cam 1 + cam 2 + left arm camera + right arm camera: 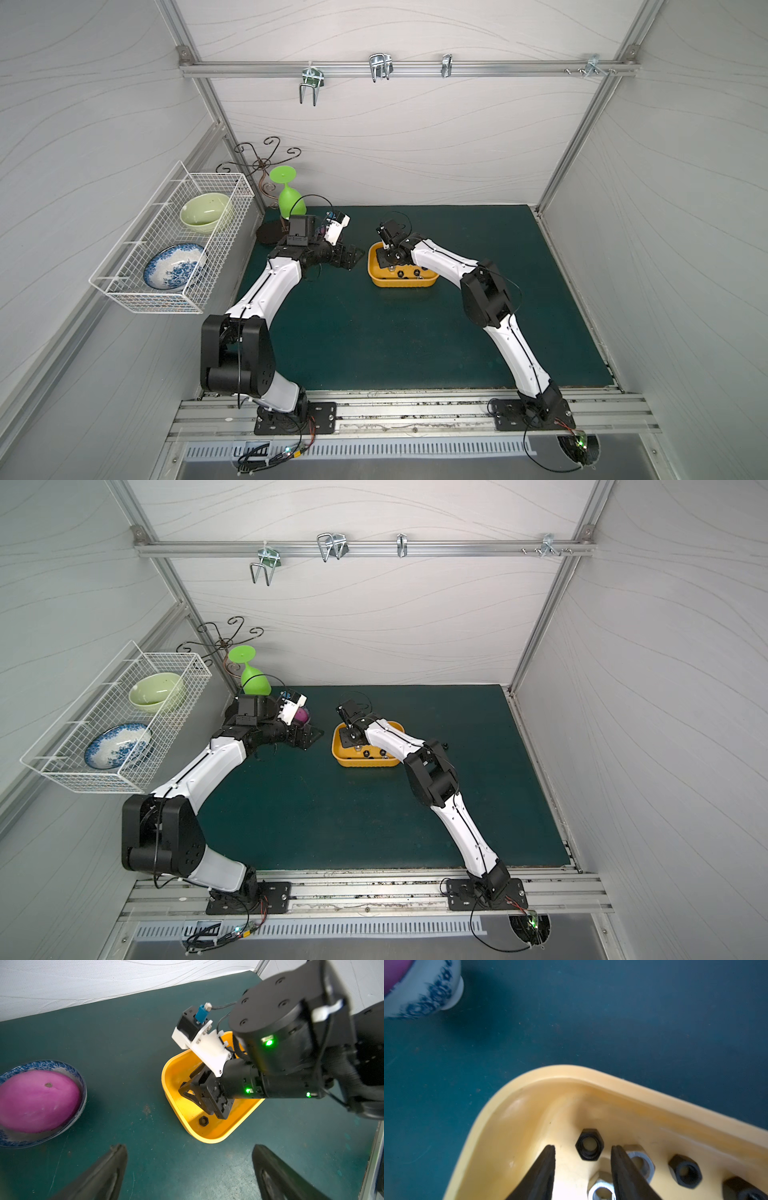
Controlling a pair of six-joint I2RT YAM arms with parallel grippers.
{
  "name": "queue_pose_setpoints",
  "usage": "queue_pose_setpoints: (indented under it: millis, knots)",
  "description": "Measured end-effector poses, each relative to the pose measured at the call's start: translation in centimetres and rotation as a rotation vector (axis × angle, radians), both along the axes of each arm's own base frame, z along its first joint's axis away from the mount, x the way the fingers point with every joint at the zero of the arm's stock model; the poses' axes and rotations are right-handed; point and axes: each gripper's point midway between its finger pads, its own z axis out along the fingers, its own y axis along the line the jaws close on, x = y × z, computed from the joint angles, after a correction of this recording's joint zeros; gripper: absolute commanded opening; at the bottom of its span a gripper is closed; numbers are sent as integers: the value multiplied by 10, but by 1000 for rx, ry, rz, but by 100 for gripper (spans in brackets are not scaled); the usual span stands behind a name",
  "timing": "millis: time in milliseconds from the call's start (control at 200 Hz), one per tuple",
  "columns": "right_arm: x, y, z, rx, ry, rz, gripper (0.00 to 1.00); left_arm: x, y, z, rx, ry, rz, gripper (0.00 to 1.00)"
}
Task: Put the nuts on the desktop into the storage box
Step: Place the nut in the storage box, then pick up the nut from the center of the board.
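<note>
**Figure: nut-sorting task, late stage.** The right gripper [583, 1147] reaches down into the storage box [571, 1073], its jaws parted and pinching nothing. A black nut [589, 1145] lies flat on the box floor at the fingertips, touching neither. Other nuts rest in the same box: two silver nuts [641, 1163] close against one finger, and two more black nuts [685, 1171] farther along the wall. The left gripper [190, 1147] hangs above the desktop [374, 332], spread wide and empty. It sits between the box and a blue-patterned bowl [84, 1093] that holds a pink ball [37, 1101]. In a top view a small dark speck [446, 744] lies on the mat near the box, beside the right arm. It is too small to identify, but it may be a nut not yet collected. No other loose nut shows on the bare mat, though both arms hide parts of it. Judged from this, the sorting is nearly complete, with at most that one piece and anything hidden left to fetch
</note>
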Motion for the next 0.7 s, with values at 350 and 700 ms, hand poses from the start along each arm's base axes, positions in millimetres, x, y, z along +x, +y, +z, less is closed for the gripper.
queue_pose_setpoints:
  millis: [350,700]
  knots:
    - [-22,-31,145,189,-79,-28,52,-2,-2,20,-26,27,2,98]
    - [-49,-109,207,273,-142,-115,53,-8,-34,58,-133,22,-51,98]
